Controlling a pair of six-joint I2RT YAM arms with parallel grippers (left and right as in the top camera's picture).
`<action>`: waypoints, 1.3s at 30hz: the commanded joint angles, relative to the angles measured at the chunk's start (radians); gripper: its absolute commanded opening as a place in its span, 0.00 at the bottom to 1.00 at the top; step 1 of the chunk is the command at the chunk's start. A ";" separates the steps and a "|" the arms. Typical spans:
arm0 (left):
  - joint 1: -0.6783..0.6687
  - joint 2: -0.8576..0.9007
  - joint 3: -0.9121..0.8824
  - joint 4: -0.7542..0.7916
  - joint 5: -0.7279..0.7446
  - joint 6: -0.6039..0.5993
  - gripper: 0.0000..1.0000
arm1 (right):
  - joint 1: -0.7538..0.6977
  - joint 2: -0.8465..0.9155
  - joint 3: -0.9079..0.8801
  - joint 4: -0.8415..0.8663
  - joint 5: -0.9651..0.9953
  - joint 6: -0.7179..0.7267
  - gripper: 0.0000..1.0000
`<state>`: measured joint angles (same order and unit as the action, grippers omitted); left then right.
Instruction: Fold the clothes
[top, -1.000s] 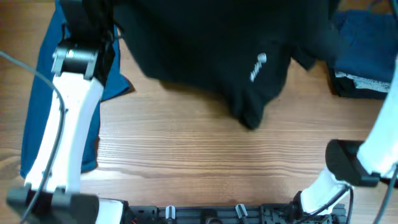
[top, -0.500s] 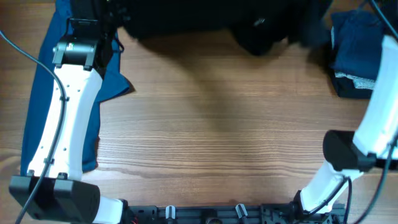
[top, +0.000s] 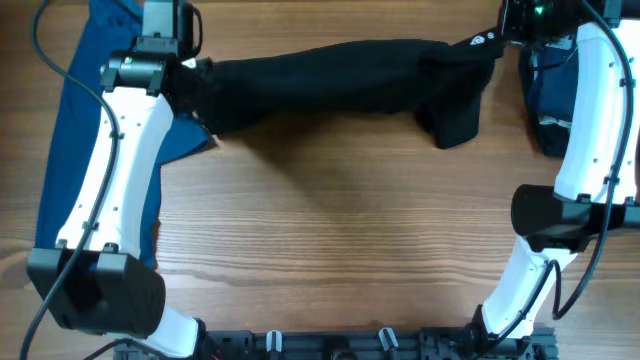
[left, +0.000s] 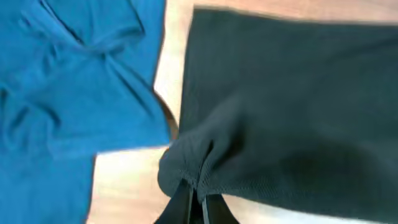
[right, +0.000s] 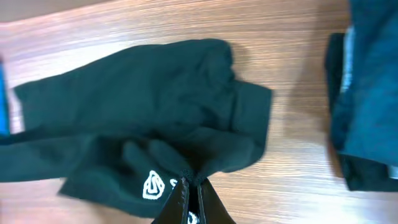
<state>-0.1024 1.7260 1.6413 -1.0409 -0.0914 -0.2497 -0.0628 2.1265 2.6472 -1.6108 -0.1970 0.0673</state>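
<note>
2 ends of the black garment (top: 330, 75) are clamped, one in the left tool (left: 198, 194), the logo end in the right tool (right: 189, 186), stretching it over the bench (top: 330, 230). The blue T-shirt (top: 70, 110) lies beneath the left arm (top: 110, 190); a folded stack (top: 543, 105) sits beside the right arm (top: 592, 110).
</note>
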 joint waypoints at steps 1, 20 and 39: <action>0.009 -0.040 0.006 -0.084 0.075 -0.006 0.04 | -0.001 -0.087 0.010 0.002 -0.075 0.014 0.04; 0.009 -0.055 0.006 -0.094 0.076 -0.005 0.04 | 0.026 -0.274 -0.084 0.002 0.104 -0.016 0.04; 0.008 -0.055 -0.051 -0.351 0.127 -0.078 0.04 | 0.026 -0.643 -1.105 0.060 -0.008 0.066 0.04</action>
<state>-0.1024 1.6951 1.6371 -1.3876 0.0151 -0.3042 -0.0399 1.4982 1.5963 -1.5616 -0.1566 0.1200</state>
